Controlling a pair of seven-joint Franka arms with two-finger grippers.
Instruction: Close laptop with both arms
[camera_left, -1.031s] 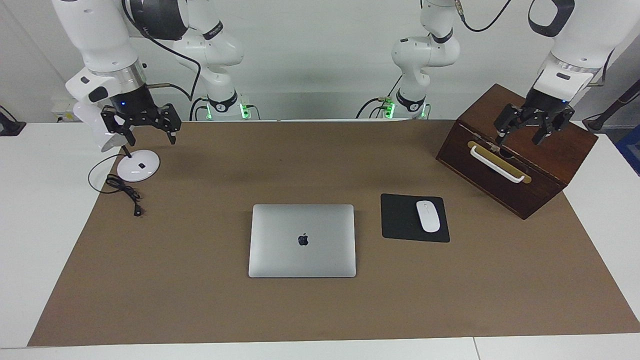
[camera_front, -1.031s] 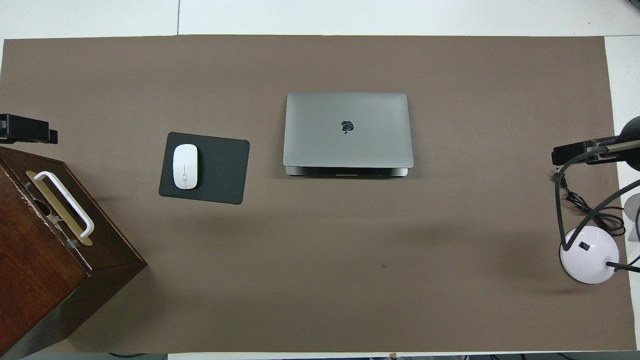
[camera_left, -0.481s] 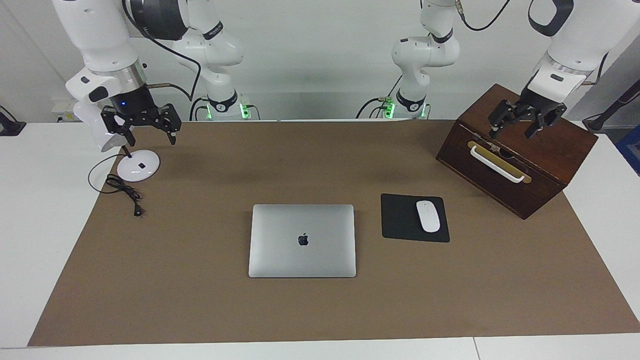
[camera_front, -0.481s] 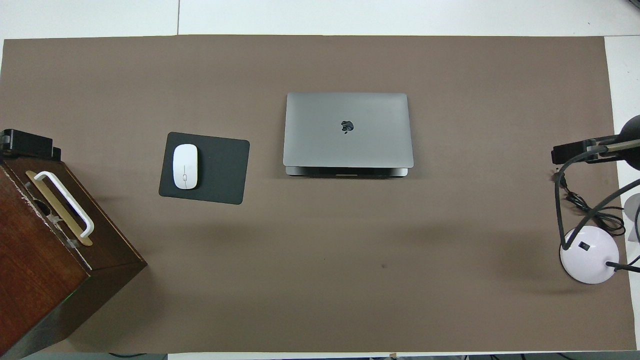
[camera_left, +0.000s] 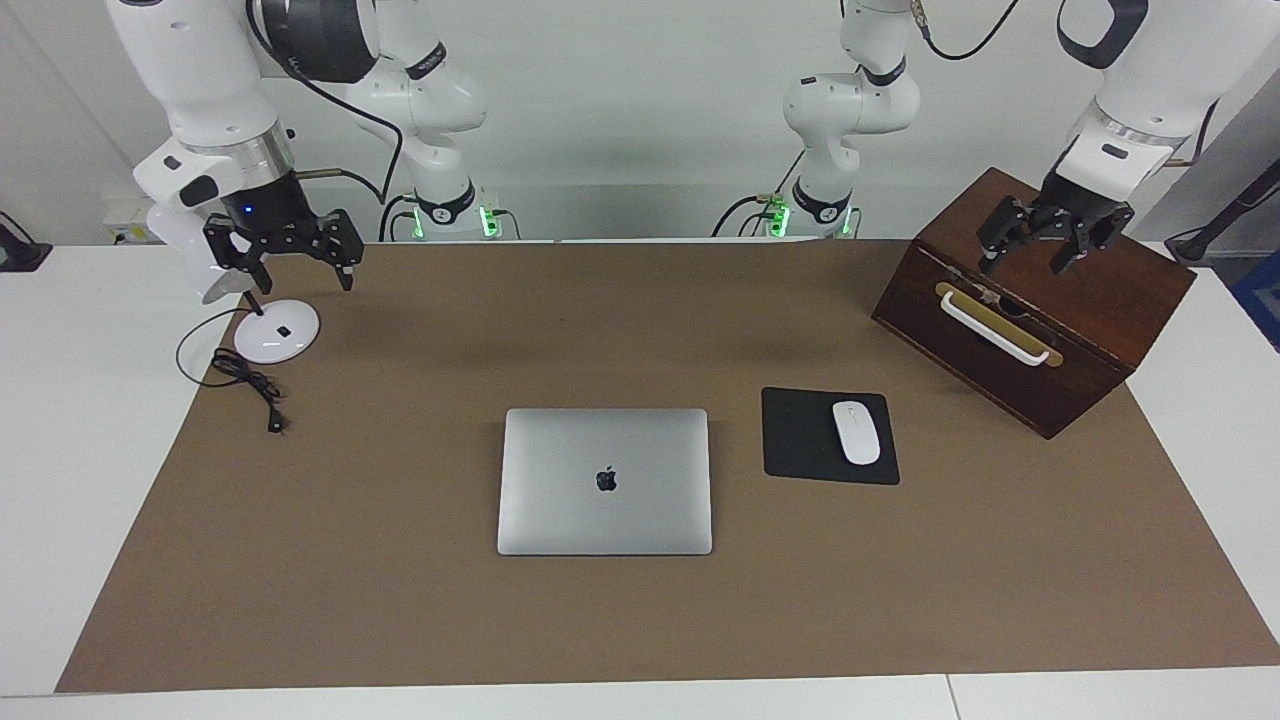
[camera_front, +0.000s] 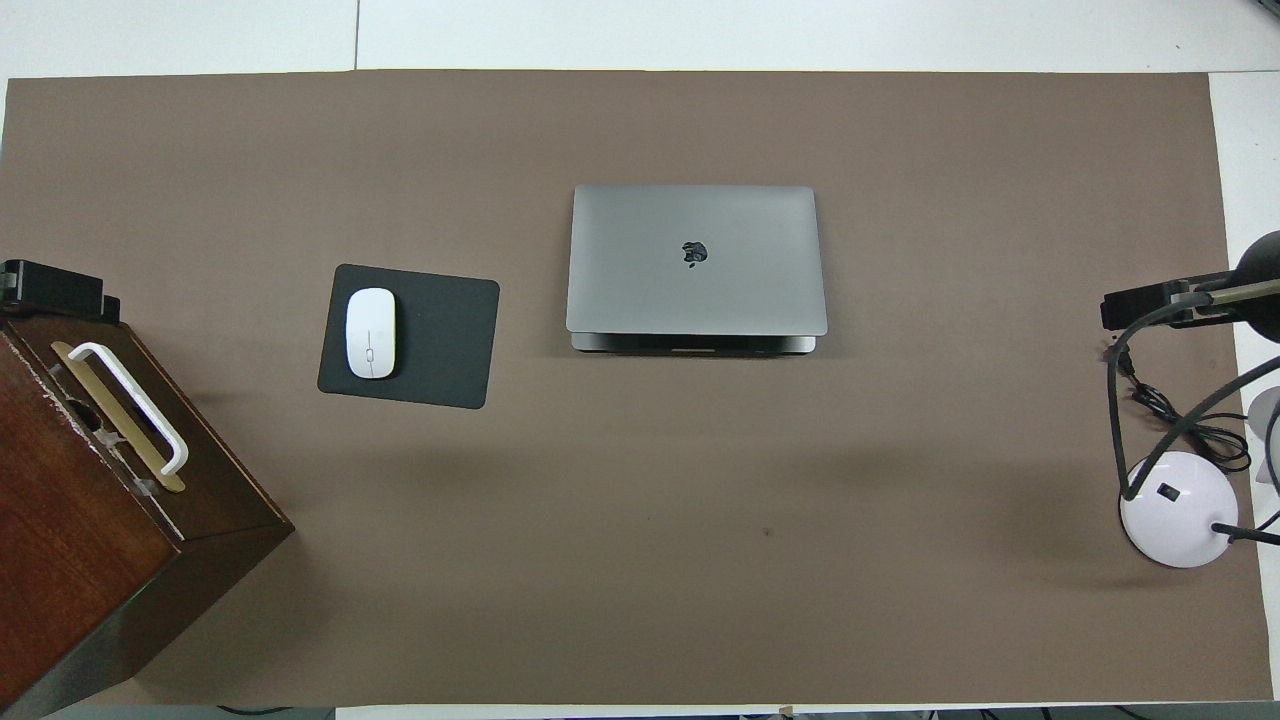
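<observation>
The laptop (camera_left: 605, 481) is seen lid-down mid-table beside the mouse pad (camera_left: 828, 436). Both grippers are held spread, empty — left gripper (camera_left: 1037, 243) over the wooden box (camera_left: 1040, 330), right gripper (camera_left: 296, 258) over the lamp base (camera_left: 277, 331).

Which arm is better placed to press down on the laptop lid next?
Right, probably. The right gripper, open near the lamp base, has bare mat toward the laptop. The left gripper, open over the wooden box, has the mouse between.
</observation>
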